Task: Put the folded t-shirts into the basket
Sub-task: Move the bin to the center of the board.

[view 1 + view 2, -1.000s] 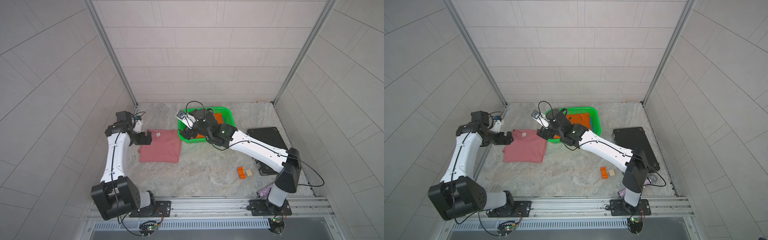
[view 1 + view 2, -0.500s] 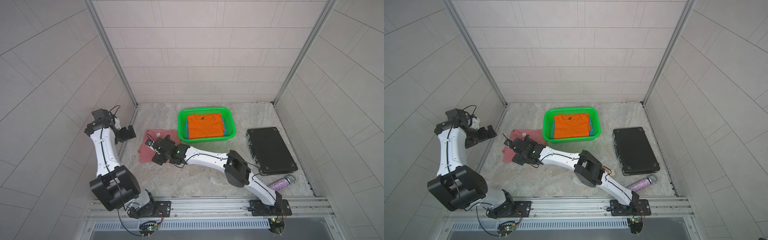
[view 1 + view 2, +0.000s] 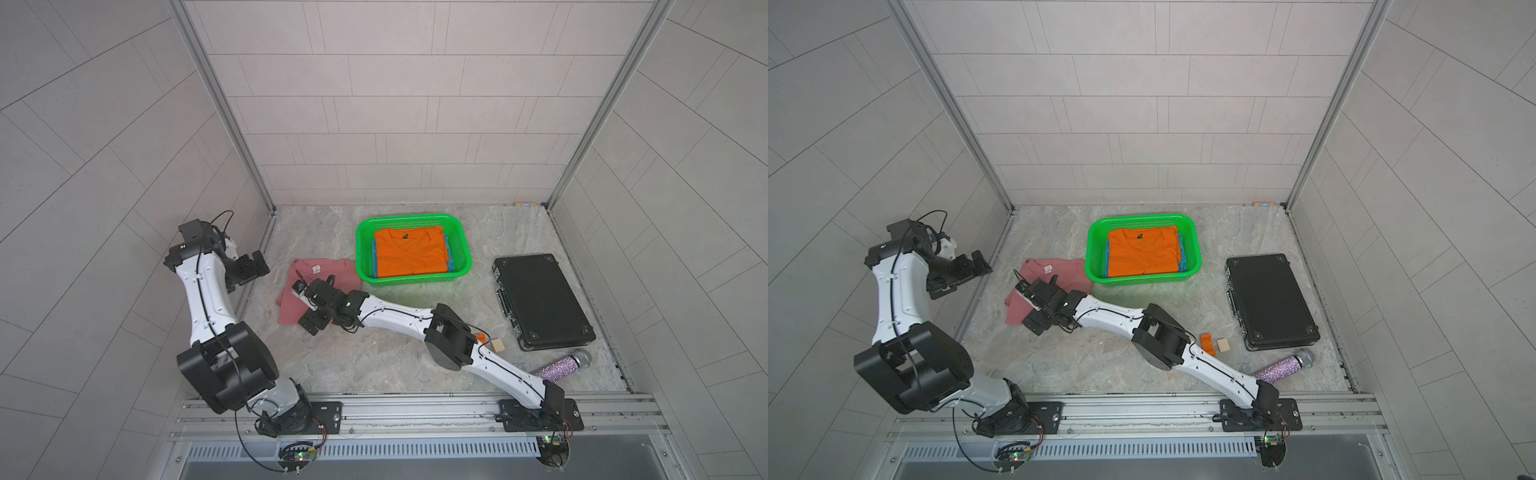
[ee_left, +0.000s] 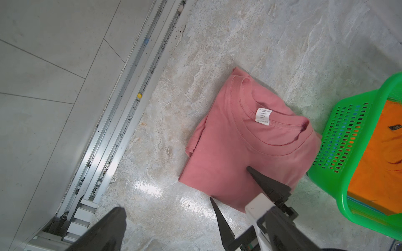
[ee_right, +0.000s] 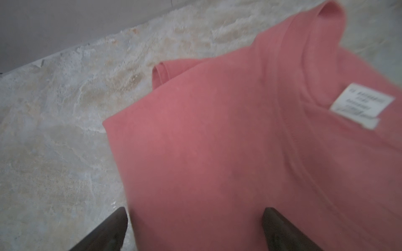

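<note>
Pink t-shirt (image 4: pixel 239 147): left of green basket (image 3: pixel 415 276), not yet binned. Right gripper (image 5: pixel 194 214) poised over its edge, jaws spread wide; left gripper (image 3: pixel 254 269) likewise spread, empty. Next: descend, pinch, lift.

The pink tee (image 5: pixel 239 152) fills most of the view, lying folded on the marbled table (image 5: pixel 54 130), its white label (image 5: pixel 361 104) blurred inside the collar. The right gripper (image 5: pixel 194 209) has its 2 dark fingers (image 5: pixel 108 230) spread wide, 1 over bare table at the tee's edge, 1 over the cloth. Grey wall (image 5: pixel 54 26) lies beyond.
</note>
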Tool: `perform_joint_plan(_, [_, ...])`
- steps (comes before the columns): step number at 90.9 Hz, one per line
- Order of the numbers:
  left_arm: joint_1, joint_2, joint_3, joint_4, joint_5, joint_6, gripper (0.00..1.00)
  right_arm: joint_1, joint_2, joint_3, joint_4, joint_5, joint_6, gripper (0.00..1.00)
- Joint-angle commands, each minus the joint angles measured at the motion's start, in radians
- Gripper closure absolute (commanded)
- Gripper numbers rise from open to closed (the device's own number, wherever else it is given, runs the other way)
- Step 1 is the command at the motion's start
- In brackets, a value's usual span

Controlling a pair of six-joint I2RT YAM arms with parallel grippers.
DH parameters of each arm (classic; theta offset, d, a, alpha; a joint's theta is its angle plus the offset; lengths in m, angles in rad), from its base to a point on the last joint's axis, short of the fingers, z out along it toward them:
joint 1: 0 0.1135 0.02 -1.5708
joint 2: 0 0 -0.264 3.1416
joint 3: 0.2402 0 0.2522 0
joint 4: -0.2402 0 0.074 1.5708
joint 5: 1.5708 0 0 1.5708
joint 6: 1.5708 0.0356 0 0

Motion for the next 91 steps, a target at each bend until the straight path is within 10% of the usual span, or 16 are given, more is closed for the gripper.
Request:
perform_joint_plan(1, [0.008,0.019,0.035,-0.02,0.016,-0.007,0.0,-0.014,0.018,0.018,-0.086,-0.142,0.058,0.0])
perform_joint_plan(36, [0.014,0.015,0.041,-0.011,0.027,0.003,0.0,-0.018,-0.124,-0.217,-0.406,-0.444,-0.161,0.0])
perform_joint_plan(91, [0.013,0.055,-0.161,0.091,-0.02,0.15,0.0,-0.005,-0.442,-0.699,-0.551,-0.517,-0.238,0.0])
